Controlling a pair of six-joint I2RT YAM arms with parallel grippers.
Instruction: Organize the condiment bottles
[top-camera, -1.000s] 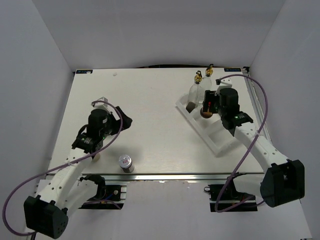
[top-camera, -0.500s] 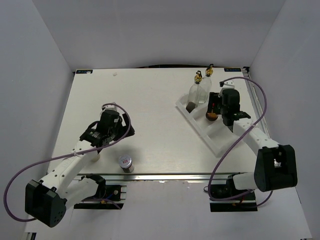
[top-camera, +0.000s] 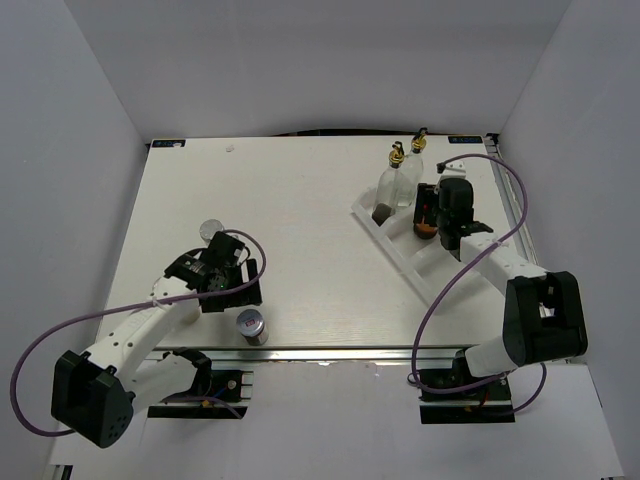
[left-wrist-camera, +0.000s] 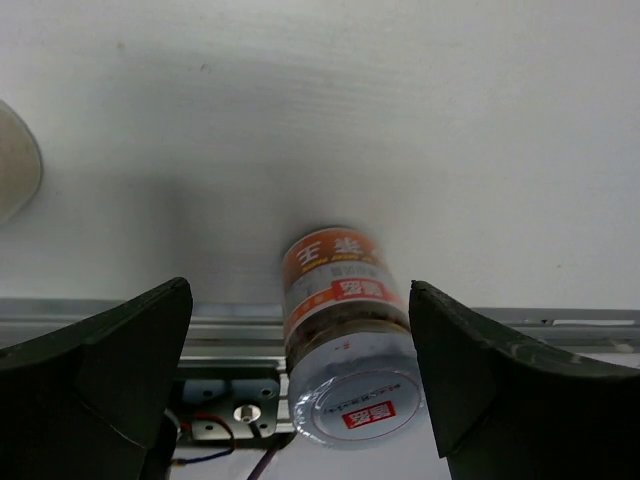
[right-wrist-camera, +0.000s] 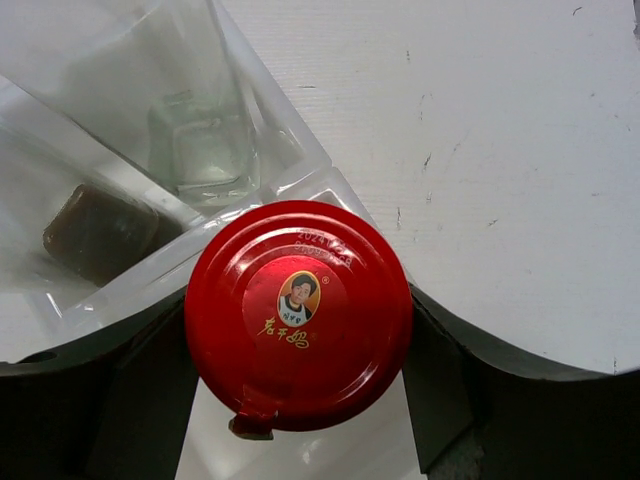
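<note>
left fingers (left-wrist-camera: 100, 370) wide apart, just short of the shaker (left-wrist-camera: 340, 330), upright at the near edge of the counter (top-camera: 300, 230). right fingers (right-wrist-camera: 450, 400) opening around the red jar (right-wrist-camera: 298, 312) at the tray (top-camera: 445, 290). shaker looks light, slick, tippy; i'd grip mid-body.

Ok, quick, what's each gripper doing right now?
Left gripper: open, just short of the silver-lidded shaker, not gripping it.
Right gripper: opening around the red-lidded jar.

Gap either side of shaker (left-wrist-camera: 345, 350); glass bottles (top-camera: 393, 188) crowd red-lidded jar (right-wrist-camera: 298, 315).
</note>
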